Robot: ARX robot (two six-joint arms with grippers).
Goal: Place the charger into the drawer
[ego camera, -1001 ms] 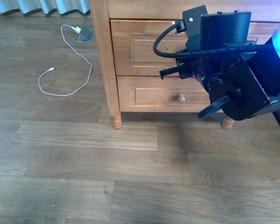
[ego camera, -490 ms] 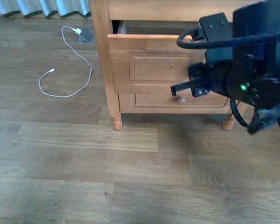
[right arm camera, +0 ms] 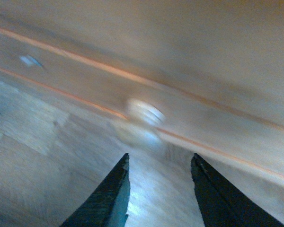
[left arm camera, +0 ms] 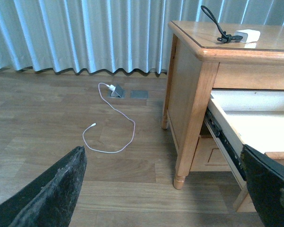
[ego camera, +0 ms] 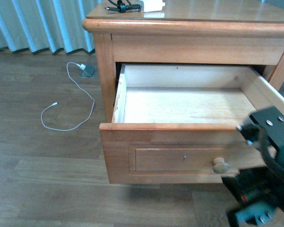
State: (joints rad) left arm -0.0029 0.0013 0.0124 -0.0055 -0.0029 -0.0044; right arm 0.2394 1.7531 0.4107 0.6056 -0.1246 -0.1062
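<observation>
The upper drawer (ego camera: 180, 106) stands pulled far out, its pale interior bare, its round knob (ego camera: 221, 165) on the front panel. The white charger (ego camera: 152, 5) with its black looped cable lies on the cabinet top, also in the left wrist view (left arm camera: 247, 35). My right gripper (right arm camera: 161, 189) is open and empty, its tips just short of the blurred knob (right arm camera: 144, 113); its arm shows at the front view's lower right. My left gripper (left arm camera: 163, 189) is open and empty above the floor, left of the cabinet, facing the drawer's side (left arm camera: 222, 135).
A thin white cable (ego camera: 71, 111) lies looped on the wood floor left of the cabinet, plugged into a floor socket (ego camera: 88, 71). Curtains (left arm camera: 85, 33) hang behind. The lower drawer (left arm camera: 210, 153) sits shut under the open one.
The upper drawer has gone from shut to half out to wide open. My right arm has drawn back and down to the lower right. The front view now takes in the cabinet top.
</observation>
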